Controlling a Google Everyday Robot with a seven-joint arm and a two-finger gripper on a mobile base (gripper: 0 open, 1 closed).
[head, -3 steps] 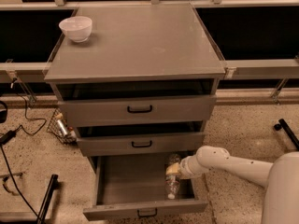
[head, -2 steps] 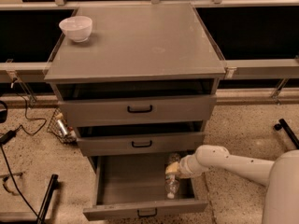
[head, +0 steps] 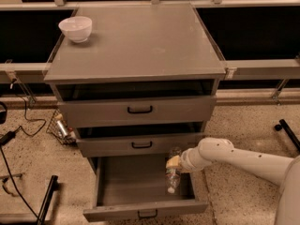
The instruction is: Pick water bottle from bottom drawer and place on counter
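The bottom drawer (head: 117,213) is pulled wide open below two shallower grey drawers. My gripper (head: 172,163) reaches in from the right, over the drawer's right side. It is shut around the middle of the water bottle (head: 172,178). The clear bottle hangs nearly level with its white cap pointing to the drawer's front, just above the drawer floor. The counter (head: 140,41) is the broad grey top of the cabinet, well above the gripper.
A white bowl (head: 75,28) sits on the counter's back left corner. The top drawer (head: 140,109) and middle drawer (head: 140,145) stand slightly open. A wire basket (head: 61,128) and cables lie on the floor to the left. A black stand leg (head: 47,198) is at lower left.
The gripper and the bottle have risen a little inside the open drawer. The arm's elbow has shifted slightly up.
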